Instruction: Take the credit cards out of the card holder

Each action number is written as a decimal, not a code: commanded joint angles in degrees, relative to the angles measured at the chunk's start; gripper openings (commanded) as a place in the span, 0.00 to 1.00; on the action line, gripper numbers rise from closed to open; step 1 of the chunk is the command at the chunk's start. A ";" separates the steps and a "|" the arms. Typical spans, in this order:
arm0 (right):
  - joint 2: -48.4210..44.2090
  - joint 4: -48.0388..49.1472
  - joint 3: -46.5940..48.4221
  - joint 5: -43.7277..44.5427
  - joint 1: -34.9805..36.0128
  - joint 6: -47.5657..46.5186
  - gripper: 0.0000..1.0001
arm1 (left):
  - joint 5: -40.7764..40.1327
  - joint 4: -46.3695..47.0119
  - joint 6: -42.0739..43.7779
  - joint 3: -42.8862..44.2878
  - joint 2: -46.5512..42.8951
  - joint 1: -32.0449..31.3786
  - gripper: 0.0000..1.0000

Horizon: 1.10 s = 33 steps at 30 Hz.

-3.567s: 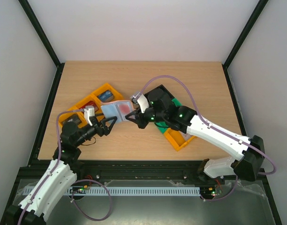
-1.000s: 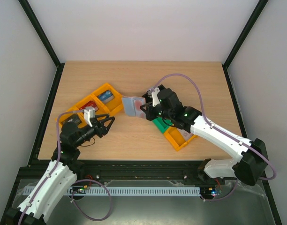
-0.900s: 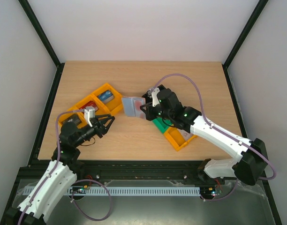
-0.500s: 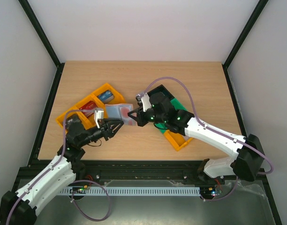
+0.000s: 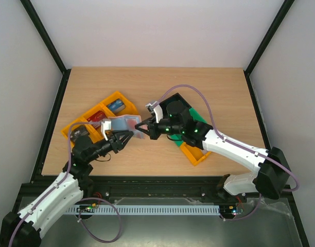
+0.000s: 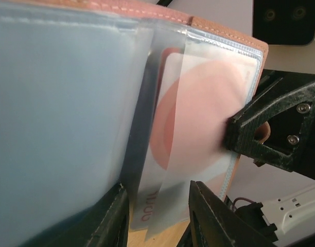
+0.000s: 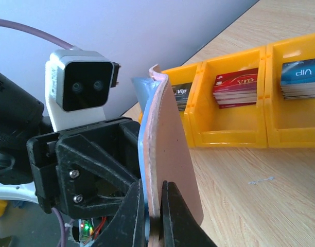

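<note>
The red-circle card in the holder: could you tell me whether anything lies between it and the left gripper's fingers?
Yes: a translucent sleeve of the card holder covers the red-circle card; the left gripper sits open at its lower edge. The right gripper only clamps the holder's side.

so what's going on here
The right gripper is shut on the edge of the open card holder, holding it up on edge. The left gripper has its fingers either side of a clear sleeve with a red-and-white card inside; a firm grip isn't clear. The orange bin holds other cards.
</note>
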 commanded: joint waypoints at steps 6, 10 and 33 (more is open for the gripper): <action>0.92 6.90 -0.01 -0.89 0.68 1.72 0.02 | 7.80 11.46 1.94 -0.10 0.52 -1.51 0.07; 0.59 5.90 -1.02 -1.00 -1.17 2.24 0.01 | 10.63 11.39 3.38 0.37 -1.11 -0.98 0.02; -6.82 2.58 -4.98 -11.01 -6.73 -2.64 0.02 | 9.21 3.77 6.49 1.43 -3.20 2.45 0.35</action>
